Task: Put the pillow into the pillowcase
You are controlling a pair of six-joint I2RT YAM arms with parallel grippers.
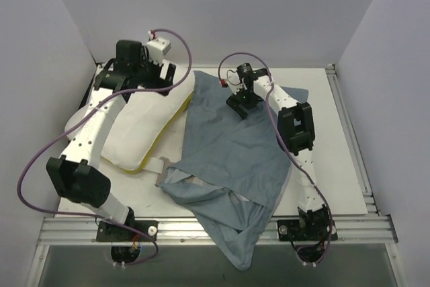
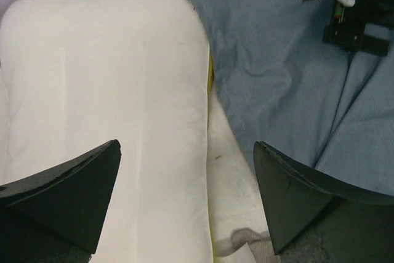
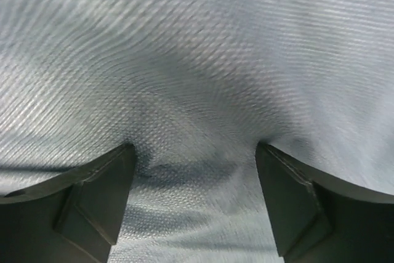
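Both of my grippers stand spread, and neither holds anything yet. At left centre of the top view lies the soft white rectangular pillow (image 1: 138, 132) with its yellow edge band. It is wholly outside the limp grey-blue fabric pillowcase (image 1: 232, 156), which sprawls from the centre down past the lower edge of the white table (image 1: 336, 166). The two touch near the upper middle. My left gripper (image 2: 186, 146) is open above the pillow's far end, one finger over the white stuffing, the other toward the grey cloth. My right gripper (image 3: 194, 147) presses its open fingers into the pillowcase, and the weave puckers between them. I judge this the opening step, getting hold of both pieces. Next I need to close on that pucker, then find the beige-trimmed mouth (image 1: 176, 173) at lower centre and hold it open.
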